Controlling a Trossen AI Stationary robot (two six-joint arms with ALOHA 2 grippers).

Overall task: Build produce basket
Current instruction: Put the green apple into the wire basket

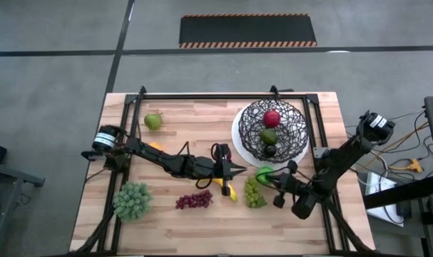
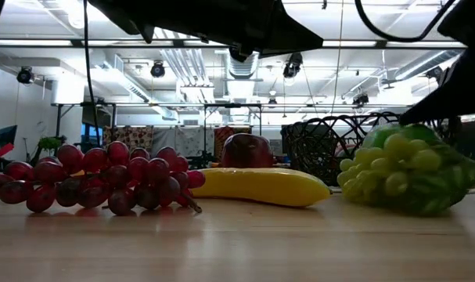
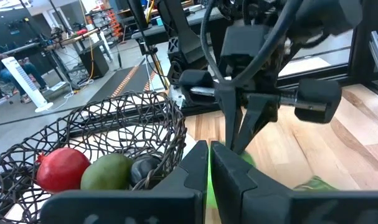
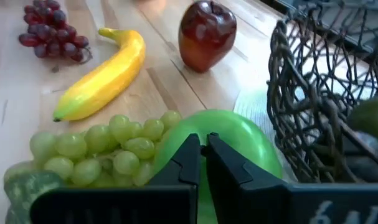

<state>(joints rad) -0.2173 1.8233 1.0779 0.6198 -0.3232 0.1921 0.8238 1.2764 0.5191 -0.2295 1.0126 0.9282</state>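
The wire basket (image 1: 272, 132) sits at the table's (image 1: 202, 225) two-o'clock corner, hard against the frame rail, holding a red pomegranate (image 1: 272, 118), an avocado (image 1: 270, 136) and a dark plum (image 1: 270, 150). At its six o'clock, the right gripper (image 1: 272, 175) hangs pinched shut over the green apple (image 4: 235, 140) (grip unclear), green grapes (image 1: 254, 191) alongside. The left gripper (image 1: 239, 170), closed and empty, points in from nine o'clock; bare boards lie along the near edge.

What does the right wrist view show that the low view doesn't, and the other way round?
Only the right wrist view shows dark fruit inside the basket. Only the low view shows the room's ceiling lights behind the table. Both show the purple grapes, banana, red apple and green grapes.
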